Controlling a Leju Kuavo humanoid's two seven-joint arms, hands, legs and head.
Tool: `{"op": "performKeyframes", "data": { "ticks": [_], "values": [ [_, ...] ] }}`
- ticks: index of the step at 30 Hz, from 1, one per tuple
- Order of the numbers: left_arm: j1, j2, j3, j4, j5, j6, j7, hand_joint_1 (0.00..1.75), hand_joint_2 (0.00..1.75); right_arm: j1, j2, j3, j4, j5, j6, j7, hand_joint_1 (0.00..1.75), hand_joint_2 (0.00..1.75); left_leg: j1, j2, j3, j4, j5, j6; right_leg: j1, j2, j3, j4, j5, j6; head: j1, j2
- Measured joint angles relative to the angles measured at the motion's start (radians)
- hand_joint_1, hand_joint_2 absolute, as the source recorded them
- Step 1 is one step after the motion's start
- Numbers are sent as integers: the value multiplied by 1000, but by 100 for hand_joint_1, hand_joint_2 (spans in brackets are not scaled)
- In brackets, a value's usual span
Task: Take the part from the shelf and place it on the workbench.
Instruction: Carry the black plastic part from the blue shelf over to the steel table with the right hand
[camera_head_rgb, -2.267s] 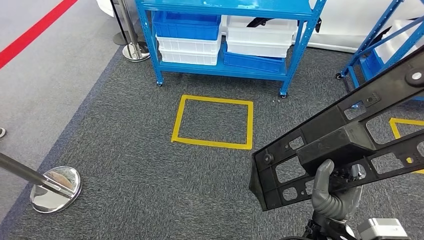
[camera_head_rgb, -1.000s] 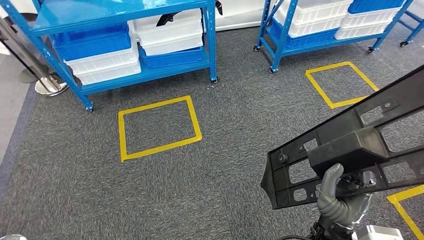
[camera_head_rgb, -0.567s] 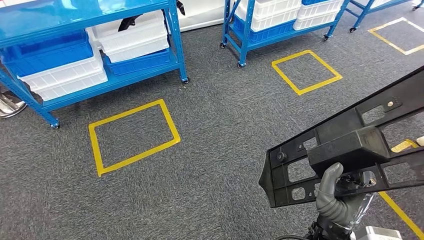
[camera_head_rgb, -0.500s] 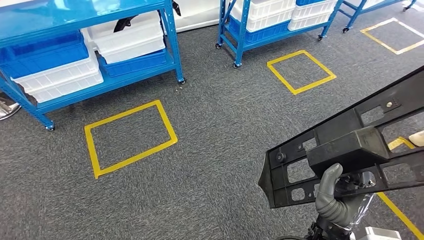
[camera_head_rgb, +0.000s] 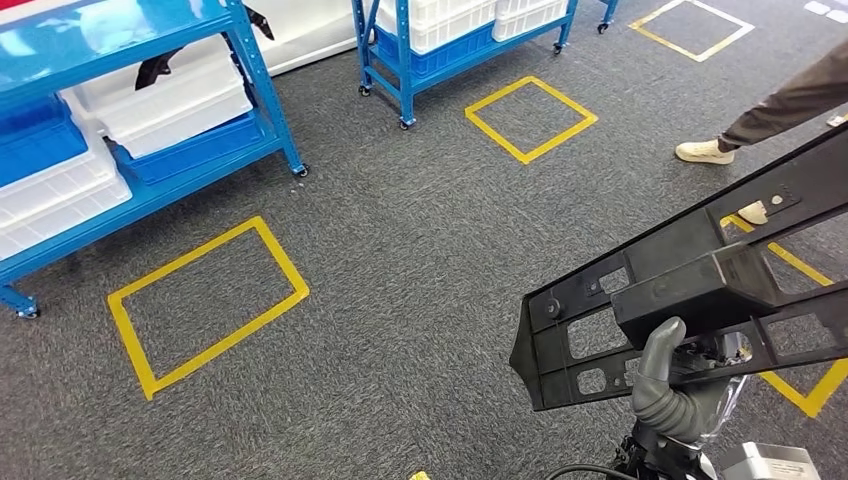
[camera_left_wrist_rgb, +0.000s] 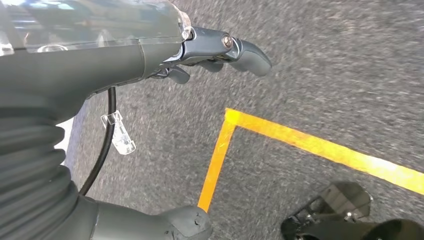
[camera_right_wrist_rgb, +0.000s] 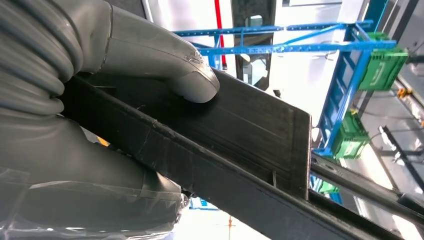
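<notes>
A long black part (camera_head_rgb: 700, 290), a flat plastic frame pierced with rectangular openings and carrying a raised block near its middle, is held off the floor in the robot's right hand (camera_head_rgb: 680, 395), well away from the blue shelf (camera_head_rgb: 150, 120); the hand grasps it from beneath, the grey thumb (camera_right_wrist_rgb: 165, 60) pressed against the block's lower edge and the other fingers wrapped under the lower rail, so the grip sits close to the part's near end; the part's long axis runs from low in front of the robot's body up and out toward its right side, with most of its length reaching past the hand on that side, so the weight appears to hang well beyond the grip; the left hand (camera_left_wrist_rgb: 150, 55) hangs beside the body over grey carpet and a yellow floor line (camera_left_wrist_rgb: 310, 145), holding nothing, its fingers loosely curled and apart; a person's leg and shoe (camera_head_rgb: 705, 151) stand on the carpet near the part's far end; no counter is in sight, so the part probably has to be carried further, and its far end will likely sweep wide in a turn.
</notes>
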Motion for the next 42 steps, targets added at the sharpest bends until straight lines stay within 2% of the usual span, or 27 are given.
{"op": "performKeyframes", "data": {
  "ticks": [2, 3, 4, 5, 7, 9, 11, 13, 14, 15, 17, 19, 20, 21, 23, 25, 26, 28, 29, 31, 33, 35, 36, 37, 39, 41, 42],
  "values": [
    [3, 0, -2, 0, 1, 1, -3, 0, 175, -3, 0, 0, 0, -28, 25, 4, 175, 175, 3, -49, -54, 117, -65, -4, -1, 19, 0, -2, 2, -7, -3, 0],
    [5, 0, -2, 0, 2, 2, -3, 0, 175, -3, 0, 0, 1, -44, 38, 6, 175, 175, 3, -59, -88, 186, -92, -4, 0, 31, 0, -1, 3, -9, -3, 0],
    [8, 0, -3, 0, 3, 2, -2, 0, 175, -4, 0, 0, 2, -55, 49, 9, 175, 175, 3, -63, -113, 236, -103, -4, 1, 44, 0, -1, 3, -9, -3, 0],
    [9, 0, -4, 0, 4, 1, -2, 0, 175, -4, 0, 0, 4, -62, 55, 11, 175, 175, 3, -65, -124, 250, -92, -2, 3, 58, 0, 1, 3, -10, -3, 0],
    [11, 0, -5, 0, 6, 1, -2, 0, 175, -4, 0, 0, 5, -66, 59, 12, 175, 175, 2, -79, -95, 168, -22, 6, 5, 87, 2, 4, 2, -10, -3, 0],
    [12, 1, -5, 0, 7, 0, -2, 0, 175, -5, 2, 1, 6, -64, 60, 10, 175, 175, 2, -129, -44, 40, 40, 19, 5, 115, 0, 7, 2, -7, -2, 0],
    [13, 2, -6, 0, 7, -1, -2, 0, 175, -8, 3, 2, 6, -61, 61, 8, 175, 175, 0, -158, -23, -15, 52, 26, 2, 139, -9, 9, 6, 2, -3, 0],
    [10, 1, -8, 0, 4, -1, -2, 0, 175, -8, 4, 2, 6, -59, 62, 8, 175, 175, 1, -136, -18, -28, 57, 33, -3, 160, -17, 7, 13, 16, -3, 0],
    [9, 1, -8, 0, 2, -1, -2, 0, 175, -8, 4, 2, 6, -58, 61, 7, 175, 175, 2, -122, -15, -37, 62, 38, -2, 149, -21, 11, 10, 22, -2, 0],
    [8, 0, -9, 0, 1, -1, -3, 0, 175, -8, 4, 2, 6, -56, 59, 6, 175, 175, 4, -107, -12, -47, 68, 45, 1, 124, -31, 30, -5, 26, 1, 0],
    [10, 0, -10, 0, -2, -1, -4, 0, 175, -8, 4, 2, 6, -49, 56, 3, 175, 175, 2, -78, -9, -55, 72, 52, 4, 55, -79, 127, -62, 31, 6, 0],
    [14, 0, -12, 0, -5, 0, -4, 0, 175, -6, 4, 2, 6, -41, 53, 0, 175, 175, -1, -48, -11, -54, 71, 54, -1, 25, -136, 244, -111, 37, 8, 0],
    [15, 0, -14, 0, -8, 0, -4, 0, 175, -4, 4, 2, 6, -38, 50, -1, 175, 175, -2, -33, -11, -54, 70, 53, -3, 20, -146, 267, -112, 39, 8, 0],
    [15, -1, -17, 0, -11, 1, -3, 0, 175, -2, 4, 2, 6, -36, 47, -2, 175, 175, -2, -18, -10, -53, 68, 51, -5, 15, -135, 251, -95, 41, 8, 0],
    [15, -3, -23, 0, -16, 3, -3, 0, 175, 1, 4, 2, 6, -32, 41, -3, 175, 175, -2, 6, -5, -52, 63, 45, -7, -15, -64, 129, -36, 41, 8, 0],
    [15, -5, -29, 0, -17, 4, -3, 0, 175, 2, 5, 2, 6, -30, 38, -4, 175, 175, -7, 25, 0, -47, 54, 35, -1, -50, -3, 21, -4, 32, 7, 0],
    [15, -5, -31, 0, -17, 5, -4, 0, 175, 2, 5, 2, 5, -30, 37, -4, 175, 175, -10, 34, 3, -46, 51, 29, 3, -56, 7, 0, -1, 27, 5, 0],
    [13, -7, -33, 0, -19, 5, -4, 0, 175, 6, 5, 2, 5, -30, 37, -5, 175, 175, -10, 53, 7, -44, 46, 20, 6, -34, 5, -4, 0, 15, 3, 0],
    [11, -7, -34, 0, -20, 4, -4, 0, 175, 7, 6, 2, 4, -30, 38, -5, 175, 175, -7, 46, 7, -39, 39, 15, 5, -22, 4, -6, 2, 10, 3, 0],
    [10, -9, -35, 0, -22, 2, -5, 0, 175, 8, 8, 2, 3, -30, 38, -5, 175, 175, -2, 0, -14, 17, -4, 7, 1, -1, 6, -11, 6, -2, -1, 0],
    [13, -9, -36, 0, -23, 1, -6, 0, 175, 8, 10, 2, 2, -31, 38, -6, 175, 175, 1, -49, -72, 147, -69, 5, 2, 22, 5, -11, 7, -9, -5, 0],
    [18, -9, -36, 0, -23, 1, -5, 0, 175, 11, 11, 2, 2, -35, 37, -6, 175, 175, 1, -63, -121, 245, -93, 5, 5, 51, 5, -9, 7, -11, -6, 0],
    [19, -9, -36, 0, -22, 1, -5, 0, 175, 12, 11, 2, 2, -36, 37, -6, 175, 175, 1, -66, -123, 240, -73, 7, 6, 67, 6, -7, 7, -11, -6, 0],
    [20, -9, -36, 0, -21, 1, -5, 0, 175, 13, 12, 2, 2, -37, 37, -7, 175, 175, 1, -71, -108, 197, -38, 10, 6, 83, 6, -5, 6, -11, -6, 0],
    [20, -8, -36, 0, -18, 2, -5, 0, 175, 13, 14, 2, 1, -38, 36, -10, 175, 175, 2, -113, -58, 67, 34, 18, 6, 112, 4, 3, 4, -8, -5, 0],
    [21, -7, -36, 0, -16, 2, -4, 0, 175, 11, 16, 2, 0, -37, 34, -12, 175, 175, 2, -153, -30, -6, 55, 24, 3, 138, -6, 9, 6, 1, -5, 0],
    [21, -7, -36, 0, -15, 2, -3, 0, 175, 11, 17, 2, -1, -37, 33, -14, 175, 175, 0, -158, -26, -13, 53, 26, 0, 150, -11, 10, 8, 8, -6, 0]
  ]
}}
